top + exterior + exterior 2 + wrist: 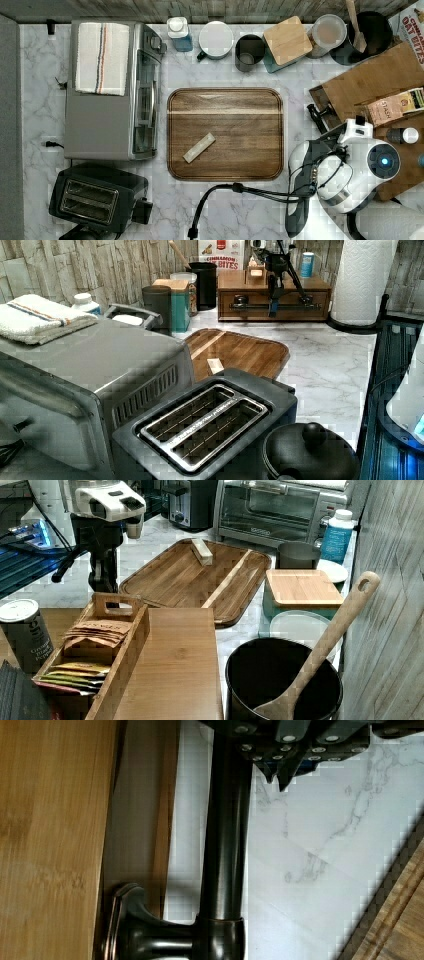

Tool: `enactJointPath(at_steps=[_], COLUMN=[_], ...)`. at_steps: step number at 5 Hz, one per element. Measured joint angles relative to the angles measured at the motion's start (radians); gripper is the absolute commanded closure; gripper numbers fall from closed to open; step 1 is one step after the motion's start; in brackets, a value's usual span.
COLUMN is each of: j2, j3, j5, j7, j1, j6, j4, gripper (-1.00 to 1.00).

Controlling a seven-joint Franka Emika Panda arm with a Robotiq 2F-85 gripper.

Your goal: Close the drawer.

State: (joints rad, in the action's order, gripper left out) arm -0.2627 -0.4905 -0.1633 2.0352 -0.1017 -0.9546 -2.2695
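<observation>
Right against our wrist camera, the handle [225, 845] sits beside our gripper [280, 777]; jaw state unclear. Pushing off-centre could skew and jam the drawer [320, 107].

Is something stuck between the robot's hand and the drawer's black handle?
Nothing visible is. In the wrist view the gripper sits right beside the black bar handle of the shallow brown wooden drawer, with bare white marble counter next to it.

A: layout, top view? Tray [225, 133] sits mid-counter w/ a small block [199, 147] on it, oven [112, 95] to the top view's left.

B: yep, toaster [97, 197] below oven, drawer [322, 107] on the top view's right, gripper [272, 292] at its handle [225, 835].
</observation>
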Motion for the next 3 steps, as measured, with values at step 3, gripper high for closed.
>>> enactJointPath(at_steps=[3], j2=[0.0], j3=[0.0], j5=[-0.002], j7=[0.0], j1=[0.0], j6=[-0.011], j4=[-0.004], gripper=[1.0])
